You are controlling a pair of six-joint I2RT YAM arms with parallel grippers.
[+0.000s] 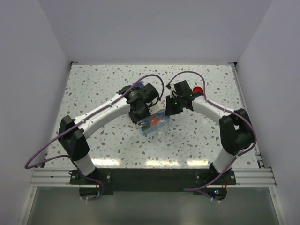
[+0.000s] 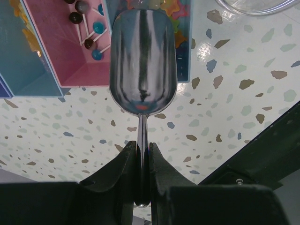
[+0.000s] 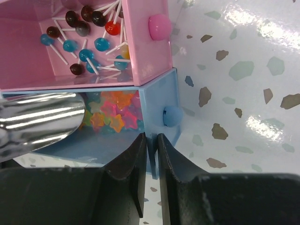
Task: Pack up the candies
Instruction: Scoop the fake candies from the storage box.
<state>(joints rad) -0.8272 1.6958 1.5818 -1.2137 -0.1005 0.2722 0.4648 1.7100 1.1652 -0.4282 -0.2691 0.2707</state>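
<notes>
The candies (image 3: 115, 112) are small multicoloured star-shaped sweets heaped in an open blue drawer (image 3: 159, 101); they also show in the left wrist view (image 2: 177, 9). My left gripper (image 2: 143, 145) is shut on the thin handle of a metal scoop (image 2: 143, 61), whose bowl reaches into the blue drawer and touches the heap (image 3: 40, 124). My right gripper (image 3: 151, 138) is shut on the blue drawer's front wall, just below its round knob. In the top view both grippers, left (image 1: 140, 112) and right (image 1: 169, 108), meet over the drawer box (image 1: 154, 125).
A pink drawer (image 3: 150, 51) beside the blue one holds several lollipops (image 3: 84, 42). A teal drawer (image 2: 23, 61) lies further left. A clear container's rim (image 2: 255, 5) shows beyond the scoop. A round red lid (image 1: 198, 89) sits behind the right arm.
</notes>
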